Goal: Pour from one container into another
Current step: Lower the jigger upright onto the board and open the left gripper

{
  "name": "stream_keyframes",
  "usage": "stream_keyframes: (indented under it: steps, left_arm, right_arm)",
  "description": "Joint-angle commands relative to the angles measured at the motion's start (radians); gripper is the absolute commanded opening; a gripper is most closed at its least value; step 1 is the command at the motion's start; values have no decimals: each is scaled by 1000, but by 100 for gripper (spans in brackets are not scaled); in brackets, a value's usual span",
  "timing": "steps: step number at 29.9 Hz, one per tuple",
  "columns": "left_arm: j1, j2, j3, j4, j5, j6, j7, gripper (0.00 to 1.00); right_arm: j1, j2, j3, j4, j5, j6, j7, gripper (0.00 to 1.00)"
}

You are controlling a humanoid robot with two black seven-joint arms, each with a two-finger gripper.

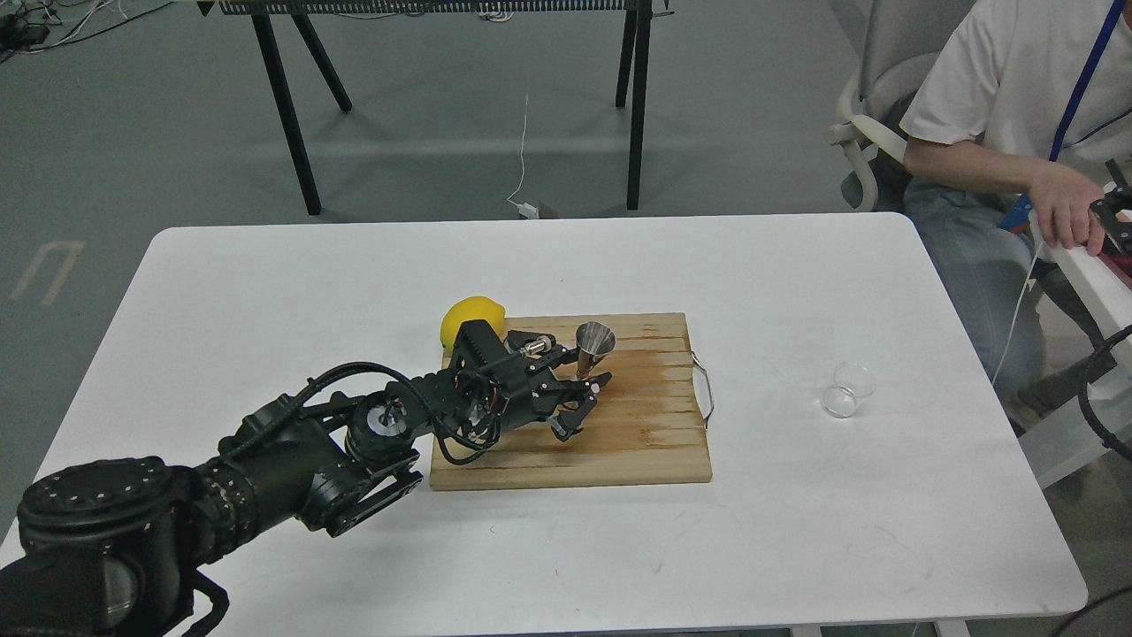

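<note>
The steel jigger (594, 340) stands nearly upright over the back of the wooden board (646, 442), its open cone facing up. My left gripper (587, 378) is open around its lower half, and the arm reaches in from the lower left across the board's left edge. A small clear glass cup sits on the white table (265, 292), far to the right of the board and away from the gripper. My right gripper is out of view.
A yellow lemon (469, 317) lies at the board's back left corner, just behind my left wrist. The board has a metal handle (705, 387) on its right side. A seated person's hand (1066, 208) rests beyond the table's right edge.
</note>
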Motion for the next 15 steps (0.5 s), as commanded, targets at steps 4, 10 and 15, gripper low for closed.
stream_keyframes:
  steps: [4,10,15]
  left_arm:
    - [-4,-1,1,-9,0,51,-3,69]
    - [-4,42,1,-92,0,49,-8,75]
    - [-5,68,-4,-134,0,51,0,78]
  right_arm:
    - [-2,-1,-2,0,-1,0,-2,100]
    - [-2,1,-3,0,0,0,-2,100]
    - [-2,1,-5,5,-1,0,-2,100]
